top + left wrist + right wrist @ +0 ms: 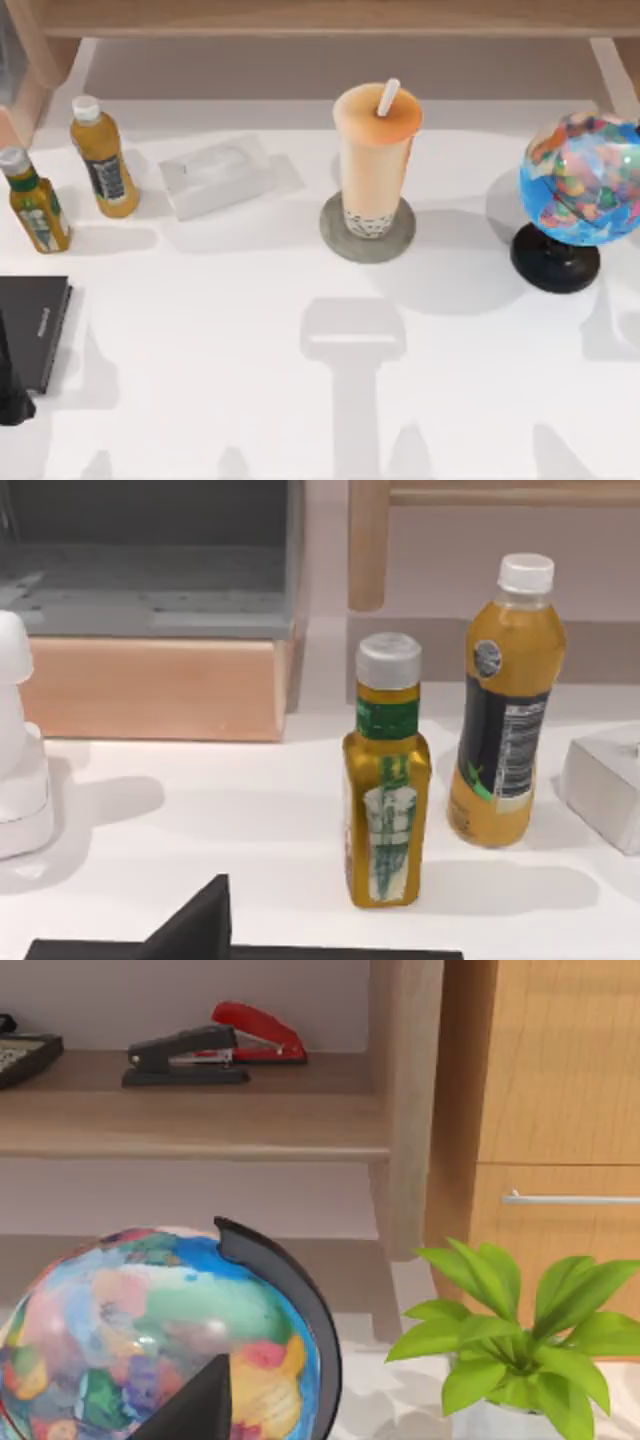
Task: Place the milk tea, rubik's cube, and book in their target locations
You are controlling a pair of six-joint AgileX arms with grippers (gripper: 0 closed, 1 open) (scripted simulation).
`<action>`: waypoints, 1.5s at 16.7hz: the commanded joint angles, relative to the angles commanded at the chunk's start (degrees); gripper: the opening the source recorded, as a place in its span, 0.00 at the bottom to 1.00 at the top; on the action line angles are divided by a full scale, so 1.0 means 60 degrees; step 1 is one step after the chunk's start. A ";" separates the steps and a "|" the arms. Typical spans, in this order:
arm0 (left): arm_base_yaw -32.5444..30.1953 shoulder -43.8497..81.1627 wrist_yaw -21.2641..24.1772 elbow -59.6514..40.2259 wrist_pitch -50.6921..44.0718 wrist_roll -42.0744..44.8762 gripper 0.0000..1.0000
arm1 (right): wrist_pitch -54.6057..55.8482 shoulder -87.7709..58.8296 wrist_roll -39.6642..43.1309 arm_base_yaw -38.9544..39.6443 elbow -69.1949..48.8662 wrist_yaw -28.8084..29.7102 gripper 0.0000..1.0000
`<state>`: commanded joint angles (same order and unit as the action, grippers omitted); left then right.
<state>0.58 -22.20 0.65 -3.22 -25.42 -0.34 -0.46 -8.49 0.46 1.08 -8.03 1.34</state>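
Observation:
The milk tea (375,150), a tall cup of orange-tan drink with dark pearls and a white straw, stands upright on the round grey coaster (340,238) at the table's middle back. The flat black book (30,325) lies at the left edge, and its near edge shows in the left wrist view (300,952). My left gripper (195,930) hangs just over that book, by a dark part of the arm (10,395). My right gripper (190,1408) is close in front of the globe (150,1340). The rubik's cube is out of view.
Two yellow bottles (103,155) (33,200) stand at the back left, with a pale clear box (215,175) beside them. The globe (578,180) on its black foot is at the right. A wooden shelf with a stapler (210,1045) and a green plant (510,1340) lie beyond it.

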 joint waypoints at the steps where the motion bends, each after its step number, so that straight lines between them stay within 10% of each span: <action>1: 0.0000 0.0000 0.0000 0.0000 0.0000 0.0000 1.00 | 0.0014 0.0486 -0.0016 -0.0060 0.0464 -0.0073 1.00; 14: 0.0310 0.2456 0.0259 -0.0946 0.0527 -0.0004 1.00 | 0.0076 0.1416 -0.0077 -0.0181 0.1339 -0.0223 1.00; 25: 0.1957 1.1699 0.2078 -0.6604 0.4482 0.0036 1.00 | 0.0076 0.1416 -0.0077 -0.0181 0.1339 -0.0223 1.00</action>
<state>12.32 47.99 13.12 -42.84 1.47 -0.13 0.00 0.00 0.00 0.00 0.00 0.00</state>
